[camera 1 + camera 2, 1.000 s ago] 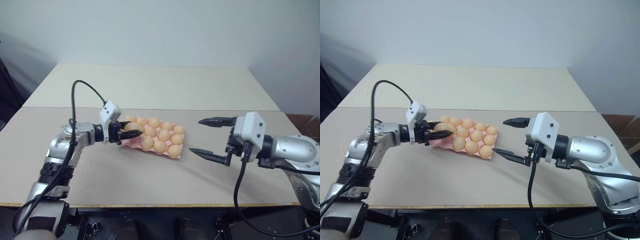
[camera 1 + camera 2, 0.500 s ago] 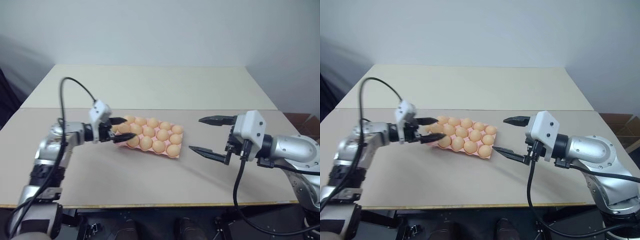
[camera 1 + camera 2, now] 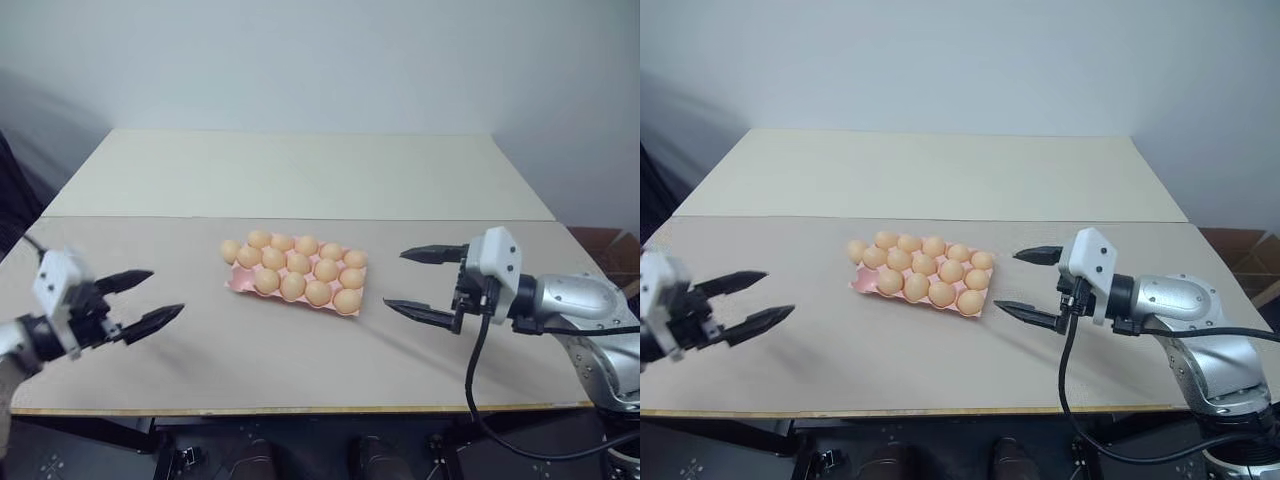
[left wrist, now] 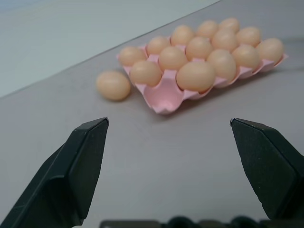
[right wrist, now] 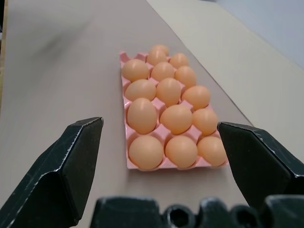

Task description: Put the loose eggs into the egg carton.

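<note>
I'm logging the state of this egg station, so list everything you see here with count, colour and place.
egg carton: one, pink, middle of the near table; its corner cup nearest the left gripper is empty.
eggs in the carton: fourteen, pale orange, one per cup.
loose egg: one, pale orange, on the table just beside the carton's left end.
near table: one, tan, under the carton.
far table: one, cream, behind the tan one.
left gripper: black fingers, open, empty, left of the carton.
right gripper: black fingers, open, empty, right of the carton.

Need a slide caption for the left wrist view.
Open left gripper faces the egg carton; one loose egg lies beside it.
</note>
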